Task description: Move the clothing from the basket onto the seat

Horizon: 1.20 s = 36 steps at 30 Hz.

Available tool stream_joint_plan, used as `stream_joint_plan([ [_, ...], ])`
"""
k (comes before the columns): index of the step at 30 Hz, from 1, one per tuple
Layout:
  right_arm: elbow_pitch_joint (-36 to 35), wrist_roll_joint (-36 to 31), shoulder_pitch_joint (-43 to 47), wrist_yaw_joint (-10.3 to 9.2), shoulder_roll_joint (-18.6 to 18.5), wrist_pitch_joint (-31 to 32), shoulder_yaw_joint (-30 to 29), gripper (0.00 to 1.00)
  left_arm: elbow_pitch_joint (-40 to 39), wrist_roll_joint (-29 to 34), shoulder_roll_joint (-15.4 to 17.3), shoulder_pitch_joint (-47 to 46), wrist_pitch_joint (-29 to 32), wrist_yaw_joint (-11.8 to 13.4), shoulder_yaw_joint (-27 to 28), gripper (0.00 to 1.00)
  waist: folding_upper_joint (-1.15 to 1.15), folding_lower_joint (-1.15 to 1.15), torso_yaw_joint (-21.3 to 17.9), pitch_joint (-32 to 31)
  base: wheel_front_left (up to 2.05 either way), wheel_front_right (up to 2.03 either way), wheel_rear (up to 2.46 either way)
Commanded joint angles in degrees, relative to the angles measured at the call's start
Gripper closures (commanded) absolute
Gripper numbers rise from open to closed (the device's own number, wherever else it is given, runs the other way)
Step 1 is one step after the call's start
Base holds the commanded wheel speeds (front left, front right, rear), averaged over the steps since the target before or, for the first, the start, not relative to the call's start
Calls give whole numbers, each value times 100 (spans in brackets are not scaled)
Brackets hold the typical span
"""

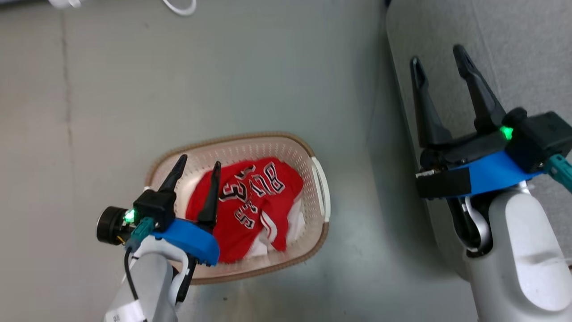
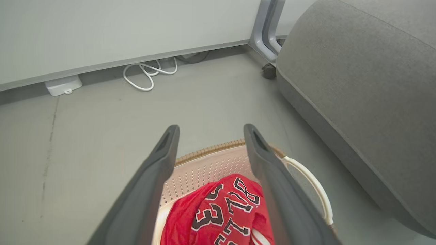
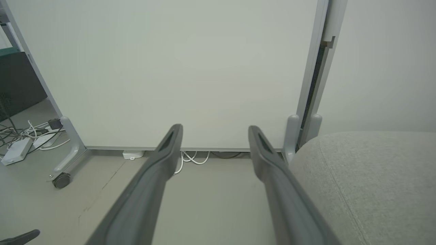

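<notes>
A cream perforated basket (image 1: 313, 154) (image 2: 204, 163) with a brown rim stands on the grey floor. Inside it lies the red clothing (image 1: 259, 201) (image 2: 221, 211), a jersey with black-and-white letters and the number 23 on top, white-striped red fabric under it. My left gripper (image 1: 200, 161) (image 2: 207, 131) hovers open over the basket's left part, above the clothing, nothing between its fingers. The light-grey seat (image 1: 514, 49) (image 2: 357, 75) (image 3: 368, 180) is at the right. My right gripper (image 1: 437, 51) (image 3: 214, 129) is open and empty over the seat's left edge.
A white partition panel (image 3: 187, 68) on castors (image 3: 61, 180) stands beyond the floor, with white cables (image 2: 150, 73) and a small white box (image 2: 63, 85) at its foot. Bare floor (image 1: 223, 71) lies between basket and seat.
</notes>
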Motion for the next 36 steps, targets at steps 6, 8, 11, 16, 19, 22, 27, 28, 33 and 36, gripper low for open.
stream_joint_plan([
  [6, 93, 214, -527, 1, 10, -236, 302, 0, 951, -197, 308, -770, 20, -9, -516, 0, 0, -2, -747, 1386, 0, 0, 0],
  [8, 143, 291, -618, 2, 10, -318, 398, 0, 1194, -264, 411, -944, 88, -9, -679, 0, 0, -2, -854, 1536, 0, 0, 0],
  [11, 249, 402, -711, 1, 10, -448, 535, 0, 1513, -449, 544, -1169, 256, -9, -917, 0, 0, -2, -1001, 1713, 0, 0, 0],
  [16, 432, 564, -852, 1, 11, -611, 742, 0, 1883, -869, 743, -1424, 691, -9, -1258, 0, 0, -2, -1219, 1892, 0, 0, 0],
  [19, 529, 639, -910, 1, 11, -703, 841, 0, 2033, -1049, 859, -1510, 828, -9, -1348, 0, 0, -2, -1331, 1951, 0, 0, 0],
  [22, 601, 734, -971, 1, 11, -763, 939, 0, 2156, -1159, 951, -1581, 917, -9, -1378, 0, 0, -2, -1450, 2021, 0, 0, 0],
  [27, 691, 853, -993, 2, 10, -843, 1054, 0, 2339, -1276, 1035, -1658, 973, -9, -1389, 0, 0, -2, -1589, 2086, 0, 0, 0],
  [28, 710, 862, -999, 1, 11, -856, 1071, 0, 2383, -1300, 1035, -1667, 996, -9, -1387, 0, 0, -2, -1608, 2096, 0, 0, 0],
  [33, 760, 935, -1017, 2, 10, -904, 1119, 0, 2529, -1409, 968, -1741, 1106, 5, -1337, 0, 0, -2, -1670, 2122, 0, 0, 0],
  [36, 779, 973, -1021, 1, 10, -905, 1153, 0, 2663, -1510, 925, -1758, 1236, 118, -1279, 0, 0, -2, -1709, 2139, 0, 0, 0],
])
